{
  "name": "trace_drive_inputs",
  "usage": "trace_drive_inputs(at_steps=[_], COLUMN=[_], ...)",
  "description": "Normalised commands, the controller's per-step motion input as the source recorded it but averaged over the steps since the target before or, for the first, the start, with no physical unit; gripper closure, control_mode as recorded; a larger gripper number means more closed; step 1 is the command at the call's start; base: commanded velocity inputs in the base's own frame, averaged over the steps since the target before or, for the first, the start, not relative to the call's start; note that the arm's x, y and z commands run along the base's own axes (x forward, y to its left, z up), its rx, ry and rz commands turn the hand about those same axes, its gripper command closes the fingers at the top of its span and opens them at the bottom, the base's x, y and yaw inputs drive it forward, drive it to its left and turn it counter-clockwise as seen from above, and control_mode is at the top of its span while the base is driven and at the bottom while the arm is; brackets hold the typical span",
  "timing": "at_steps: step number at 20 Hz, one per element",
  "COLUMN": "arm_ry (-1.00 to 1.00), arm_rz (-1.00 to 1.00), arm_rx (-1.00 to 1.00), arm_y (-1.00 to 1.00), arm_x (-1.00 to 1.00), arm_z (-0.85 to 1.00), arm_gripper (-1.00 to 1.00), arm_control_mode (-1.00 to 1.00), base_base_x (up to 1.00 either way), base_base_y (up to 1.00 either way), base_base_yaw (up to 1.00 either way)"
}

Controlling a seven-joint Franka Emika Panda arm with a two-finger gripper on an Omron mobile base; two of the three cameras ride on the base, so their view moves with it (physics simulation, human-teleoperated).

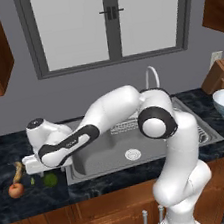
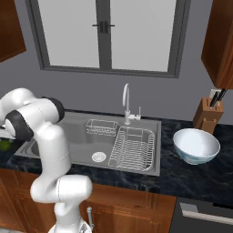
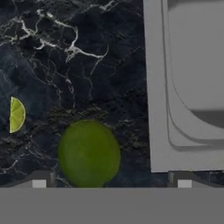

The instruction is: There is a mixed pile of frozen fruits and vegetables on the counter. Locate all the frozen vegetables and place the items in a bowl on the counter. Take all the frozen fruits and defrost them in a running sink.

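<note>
While nothing lies in the bowl [image 2: 196,146] or in the sink [image 1: 105,158] yet, barely begun: all four items on the counter [image 1: 3,149] left of the basin, no water visibly running from the faucet [image 2: 126,103].

Hovering over the pile, the gripper [image 3: 111,183], jaws spread wide and holding nothing, the tips standing either side of the green ball [image 3: 89,153] and seemingly not touching it. Judged ready for a first pick, likely that ball.

Left to do, as far as can be told: both vegetables to the bowl, well apart at the far right end of the counter beyond the sink; both fruits into the basin; tap on.

In the left base view: green ball [image 1: 50,179] just beside the sink's edge, tiny green bit [image 1: 32,181] near it, red fruit [image 1: 16,190] further left, banana-like fruit [image 1: 17,171] behind that.

Materials and shapes:
- Green ball: round, slightly lumpy, matt, dull olive-green.
- Green bit [image 3: 16,114]: small flat wedge, paler yellow-green, whole, just inside the left edge of the hand view.
- Red fruit: round, red-orange, apple-like.
- Banana-like fruit: slim, curved, yellow-brown.
- Counter: black, hard, smooth, veined pale blue-grey.
- Sink: grey steel, rounded corners, round drain, wire racks inside.
- Bowl: round, white, bluish shading, glossy, far wider than the ball.
</note>
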Motion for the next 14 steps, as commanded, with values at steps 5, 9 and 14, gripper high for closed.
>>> trace_drive_inputs(at_steps=[5,9,14], arm_ry=[0.04,0.09,0.11], arm_rz=[0.00,0.00,0.01], arm_rx=[-0.01,-0.02,0.00], arm_y=[0.28,0.39,0.03], arm_x=[0.21,0.01,0.00], arm_z=[0.00,0.00,-0.03], arm_gripper=[-1.00,-1.00,-1.00], arm_control_mode=[-1.00,-1.00,-1.00], base_base_x=[0.00,0.00,0.00], base_base_y=[0.00,0.00,0.00], base_base_yaw=[0.00,0.00,0.00])
